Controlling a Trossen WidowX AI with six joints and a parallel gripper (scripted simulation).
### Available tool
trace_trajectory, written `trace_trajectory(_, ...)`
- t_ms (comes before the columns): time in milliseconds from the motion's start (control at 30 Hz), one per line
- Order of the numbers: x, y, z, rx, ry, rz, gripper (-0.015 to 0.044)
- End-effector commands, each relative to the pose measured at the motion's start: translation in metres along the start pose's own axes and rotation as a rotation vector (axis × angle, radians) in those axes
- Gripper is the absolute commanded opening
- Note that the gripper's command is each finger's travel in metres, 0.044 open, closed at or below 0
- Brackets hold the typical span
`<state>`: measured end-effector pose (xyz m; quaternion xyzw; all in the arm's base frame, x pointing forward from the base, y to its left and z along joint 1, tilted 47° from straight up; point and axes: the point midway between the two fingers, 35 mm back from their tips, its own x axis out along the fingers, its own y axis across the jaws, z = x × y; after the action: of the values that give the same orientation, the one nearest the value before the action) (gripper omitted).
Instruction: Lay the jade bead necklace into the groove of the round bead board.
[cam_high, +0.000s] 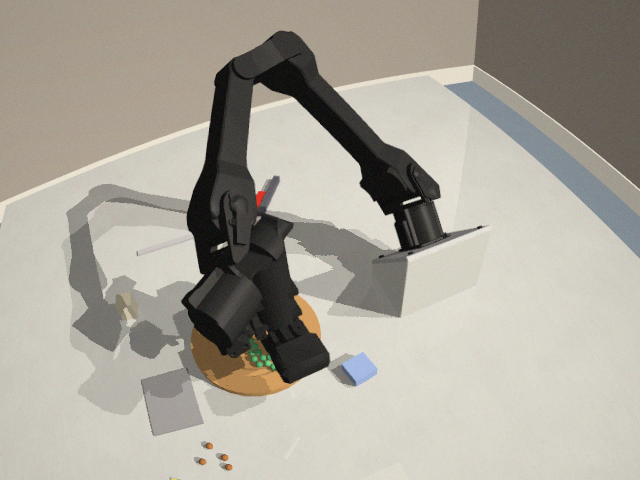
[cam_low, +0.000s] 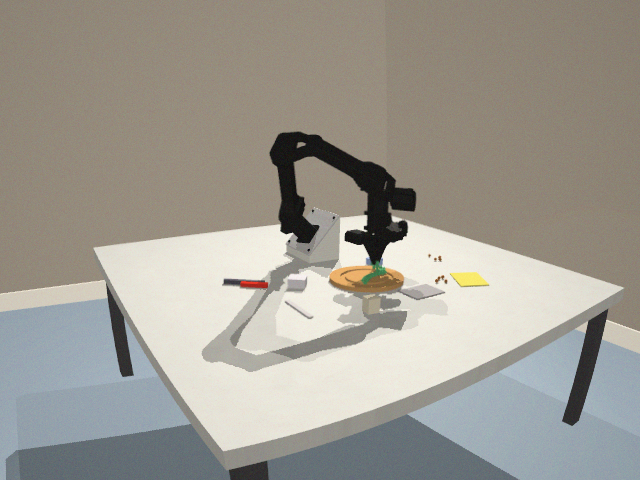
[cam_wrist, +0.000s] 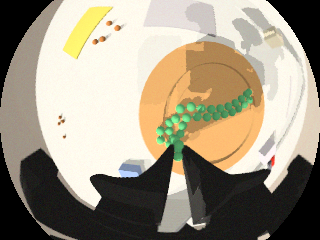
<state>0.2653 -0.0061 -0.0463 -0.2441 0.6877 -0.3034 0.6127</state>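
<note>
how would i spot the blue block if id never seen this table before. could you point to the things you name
Find the round orange-brown board (cam_high: 235, 383) (cam_low: 341, 281) (cam_wrist: 155, 80) under the black arm. Just off its rim, on the side nearer the arm's pale wedge-shaped base (cam_high: 444, 279) (cam_low: 326, 248), sits a small block (cam_high: 360, 368) (cam_wrist: 130, 170). It is the only blue one; the others are whitish and tan.
</note>
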Motion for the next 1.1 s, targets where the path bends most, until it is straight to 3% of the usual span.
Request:
trace_trajectory(0, -0.001, -0.014, 0.007, 0.002, -0.007, -0.003, 0.0)
trace_trajectory(867, 0.012, -0.019, 0.009, 0.002, -0.007, -0.004, 0.0)
trace_trajectory(1067, 0.008, -0.018, 0.011, 0.01, -0.014, 0.0, 0.0157)
